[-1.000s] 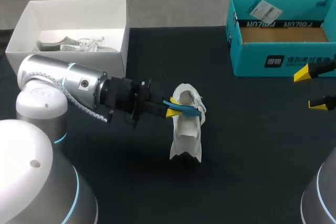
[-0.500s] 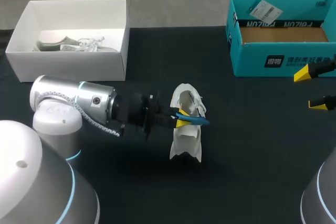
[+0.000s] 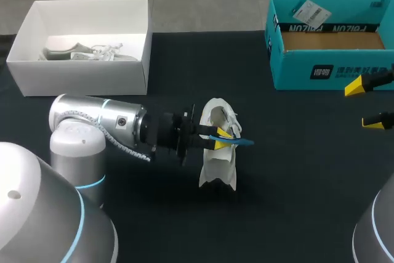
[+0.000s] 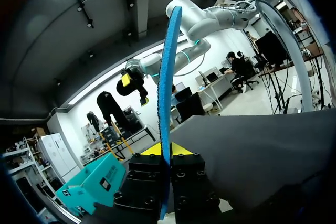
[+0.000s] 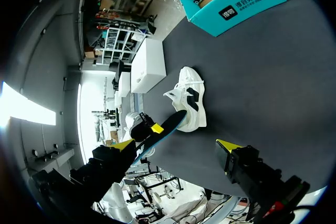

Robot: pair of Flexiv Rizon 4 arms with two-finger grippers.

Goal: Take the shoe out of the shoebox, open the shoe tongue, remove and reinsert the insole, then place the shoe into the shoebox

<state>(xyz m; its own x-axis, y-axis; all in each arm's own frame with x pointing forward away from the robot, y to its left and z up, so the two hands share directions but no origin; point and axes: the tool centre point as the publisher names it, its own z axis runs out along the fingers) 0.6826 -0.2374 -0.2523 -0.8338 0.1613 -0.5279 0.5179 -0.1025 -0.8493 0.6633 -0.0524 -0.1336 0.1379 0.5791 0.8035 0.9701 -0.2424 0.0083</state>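
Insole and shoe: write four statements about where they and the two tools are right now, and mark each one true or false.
1. The left tool is shut on the blue insole. True.
2. The white shoe sits inside the teal shoebox. False: it is on the table, apart from that box.
3. The right tool is open and holds nothing. True.
4. The white box has nothing in it. False: a second shoe lies in it.
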